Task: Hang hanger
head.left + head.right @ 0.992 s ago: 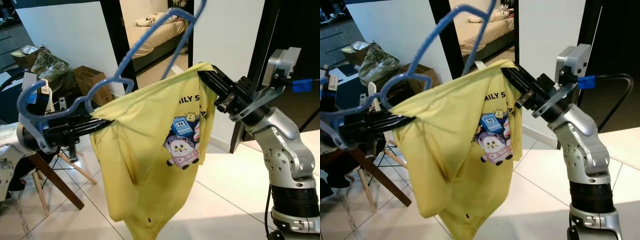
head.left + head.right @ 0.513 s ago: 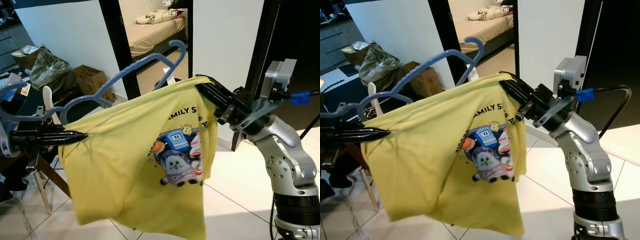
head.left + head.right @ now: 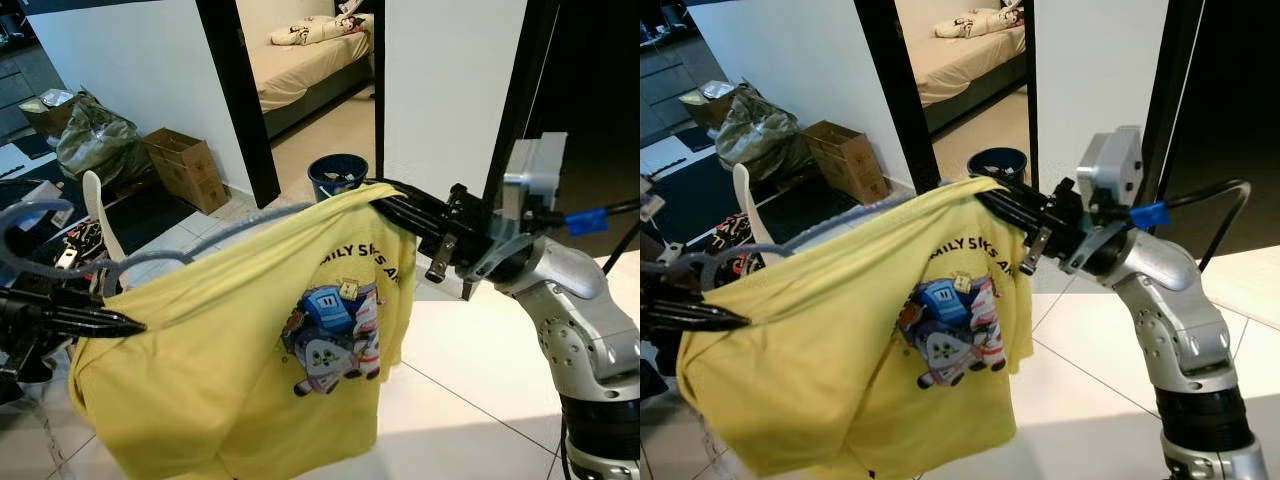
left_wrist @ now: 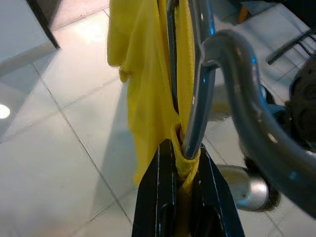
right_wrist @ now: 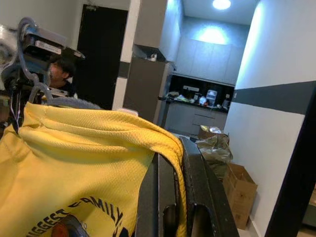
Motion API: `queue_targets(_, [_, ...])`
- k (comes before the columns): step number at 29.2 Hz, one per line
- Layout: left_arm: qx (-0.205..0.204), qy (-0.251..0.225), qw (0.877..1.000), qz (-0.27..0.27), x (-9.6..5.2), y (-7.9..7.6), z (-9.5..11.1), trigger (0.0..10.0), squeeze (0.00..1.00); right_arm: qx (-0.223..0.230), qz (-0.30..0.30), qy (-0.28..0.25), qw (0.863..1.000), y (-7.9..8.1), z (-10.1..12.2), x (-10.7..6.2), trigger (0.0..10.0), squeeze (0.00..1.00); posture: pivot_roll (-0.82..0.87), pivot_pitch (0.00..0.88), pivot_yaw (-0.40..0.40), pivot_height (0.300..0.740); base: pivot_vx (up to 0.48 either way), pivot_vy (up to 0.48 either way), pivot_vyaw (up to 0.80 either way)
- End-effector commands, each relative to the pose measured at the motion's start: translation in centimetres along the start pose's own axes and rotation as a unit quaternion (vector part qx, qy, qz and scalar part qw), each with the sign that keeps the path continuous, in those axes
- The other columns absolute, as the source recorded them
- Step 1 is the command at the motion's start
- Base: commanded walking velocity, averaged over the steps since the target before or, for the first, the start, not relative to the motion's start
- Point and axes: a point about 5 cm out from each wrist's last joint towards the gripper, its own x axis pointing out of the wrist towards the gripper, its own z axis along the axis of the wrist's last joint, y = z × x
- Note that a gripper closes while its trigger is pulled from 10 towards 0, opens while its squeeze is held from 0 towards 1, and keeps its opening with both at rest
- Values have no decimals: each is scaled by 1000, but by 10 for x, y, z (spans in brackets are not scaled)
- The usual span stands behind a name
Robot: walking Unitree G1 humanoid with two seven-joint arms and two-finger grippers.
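Note:
A yellow T-shirt (image 3: 230,350) with a cartoon print hangs stretched between my two grippers. My left gripper (image 3: 125,324) is low at the left, shut on the shirt's edge. The left wrist view shows the fabric (image 4: 148,74) pinched between the black fingers (image 4: 158,197), with the blue-grey hanger (image 4: 197,98) pressed against it. The hanger's curved end (image 3: 30,215) loops above my left gripper, and its bar (image 3: 250,217) runs along the shirt's top edge. My right gripper (image 3: 385,195) is shut on the shirt's other shoulder (image 5: 168,143).
Behind the shirt a black door frame (image 3: 235,100) opens onto a bedroom with a bed (image 3: 300,60). A blue bin (image 3: 337,175) stands by the wall. A cardboard box (image 3: 185,165), bags (image 3: 95,140) and a white chair back (image 3: 97,215) are at the left. A person (image 5: 59,74) is in the background.
The hanger has dropped from high above the shirt to lie along its top edge. My left gripper moved left and down, spreading the shirt wide. My right gripper has lowered slightly.

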Motion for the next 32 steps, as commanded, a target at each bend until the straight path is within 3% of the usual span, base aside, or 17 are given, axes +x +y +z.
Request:
queue_targets(1, [-20, 35, 999, -8, -3, -2, -5, 8745, 0, -32, 9, -9, 999, 1, 10, 2, 0, 0, -46, 0, 163, 740, 0, 0, 0])
queue_targets(8, [-30, 43, 998, -22, 1, -1, -7, 8667, 0, -38, 31, -10, 999, 5, 14, 5, 0, 0, -46, 0, 166, 740, 0, 0, 0])
queue_targets(15, [-40, 51, 996, -58, 13, -2, -12, 8314, 0, -38, 103, -16, 994, 20, 20, 14, 0, 0, -47, 0, 168, 740, 0, 0, 0])
queue_targets(20, [-1, 0, 999, -46, 37, 19, -18, 8588, 0, -22, 189, -47, 981, 43, 28, 34, 0, 0, -66, 0, 168, 740, 0, 0, 0])
queue_targets(22, [0, -9, 999, -49, 40, 20, -18, 8980, 0, -17, 199, -52, 978, 46, 29, 36, 0, 0, -66, 0, 168, 740, 0, 0, 0])
queue_targets(25, [12, -27, 999, -23, 53, 28, -21, 8980, 0, -3, 227, -55, 972, 57, 23, 46, 0, 0, -70, 0, 164, 740, 0, 0, 0])
queue_targets(29, [13, -46, 999, -12, 59, 30, -21, 8941, 0, 10, 239, -57, 969, 65, 19, 50, 0, 0, -70, 0, 164, 740, 0, 0, 0])
queue_targets(32, [20, -61, 998, 17, 64, 33, -22, 9176, 0, 6, 241, -32, 970, 71, 7, 52, 0, 0, -64, 0, 159, 740, 0, 0, 0])
